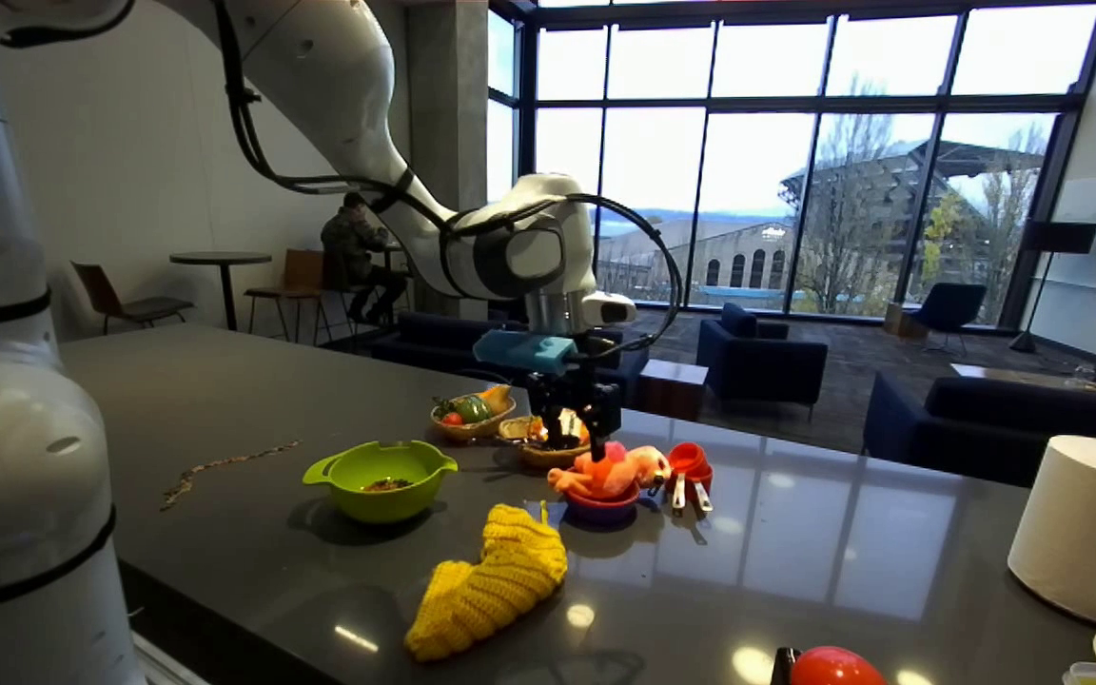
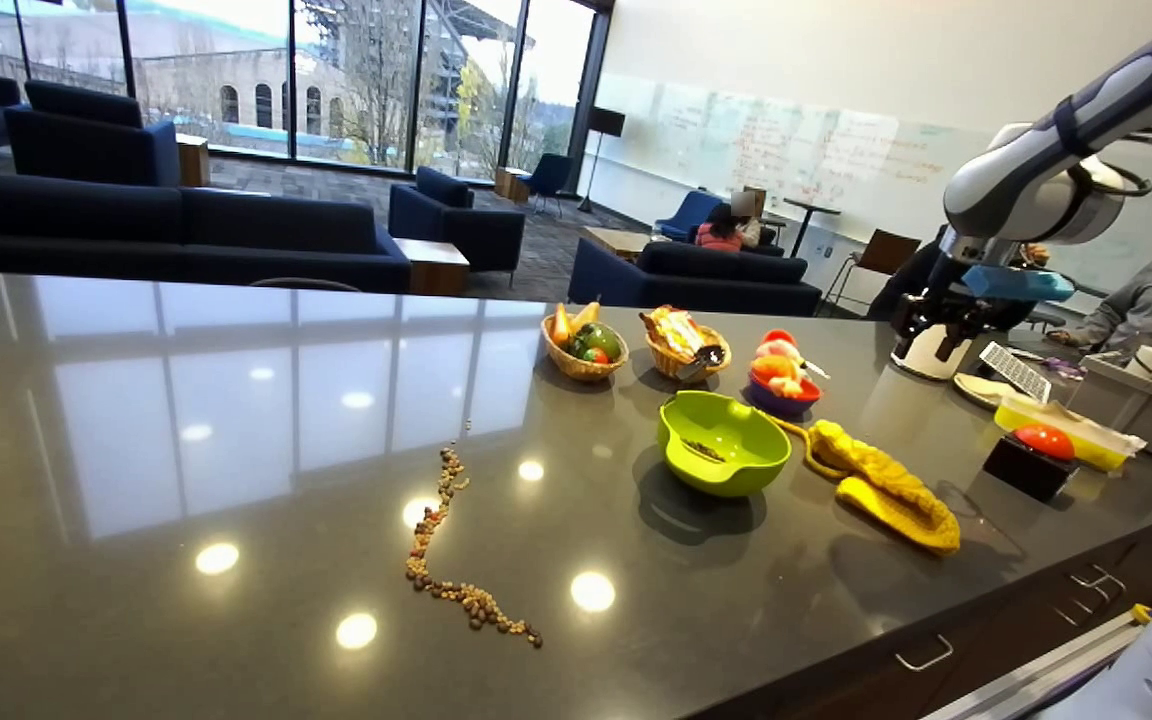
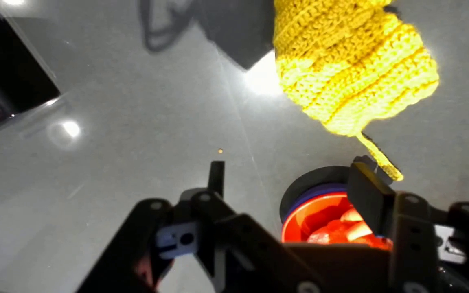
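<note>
Wide open above the counter, my gripper [image 3: 287, 166] has nothing between its fingers; in an exterior view the gripper [image 2: 924, 345] hangs well above the surface. Below its right finger in the wrist view, and partly hidden by it, sits a bowl [image 3: 295, 219], red inside and purple outside. An orange and pink plush toy [image 1: 619, 473] lies in that bowl and spills over its rim. Beside the bowl rest red measuring cups [image 1: 689, 463]. A yellow knitted piece [image 3: 352, 69] with a thin cord lies near the bowl, apart from the fingers.
A green bowl [image 2: 736, 475] holds small bits. Two baskets [image 1: 467, 430] with toy food stand behind it. A trail of beads or seeds [image 2: 471, 595] crosses the counter. A black box with a red dome [image 2: 1036, 460] and a paper roll [image 1: 1081, 533] stand near an end.
</note>
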You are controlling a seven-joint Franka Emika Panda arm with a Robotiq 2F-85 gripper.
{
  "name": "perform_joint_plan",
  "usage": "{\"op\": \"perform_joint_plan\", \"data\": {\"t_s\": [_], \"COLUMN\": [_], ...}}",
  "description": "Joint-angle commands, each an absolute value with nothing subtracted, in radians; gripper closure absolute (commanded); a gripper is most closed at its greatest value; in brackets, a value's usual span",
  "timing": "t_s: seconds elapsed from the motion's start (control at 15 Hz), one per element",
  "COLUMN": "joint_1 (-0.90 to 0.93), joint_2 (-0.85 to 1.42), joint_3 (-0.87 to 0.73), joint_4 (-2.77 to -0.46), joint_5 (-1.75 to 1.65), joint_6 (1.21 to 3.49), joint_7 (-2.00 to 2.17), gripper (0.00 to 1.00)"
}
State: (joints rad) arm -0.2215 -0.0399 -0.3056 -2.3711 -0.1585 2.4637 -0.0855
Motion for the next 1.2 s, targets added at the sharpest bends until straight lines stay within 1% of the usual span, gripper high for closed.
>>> {"op": "perform_joint_plan", "data": {"t_s": [0.0, 0.33, 0.67, 0.87, 1.13], "joint_1": [-0.220, -0.178, -0.148, -0.133, -0.106], "joint_2": [-0.074, -0.136, -0.184, -0.201, -0.155], "joint_3": [-0.264, -0.203, -0.174, -0.173, -0.164], "joint_4": [-2.407, -2.479, -2.525, -2.579, -2.598], "joint_5": [-0.162, -0.035, 0.021, 0.019, 0.027], "joint_6": [2.383, 2.182, 2.048, 2.119, 2.201], "joint_7": [-0.026, -0.073, -0.103, -0.210, -0.304], "gripper": [0.00, 0.00, 0.00, 0.00, 0.00]}}
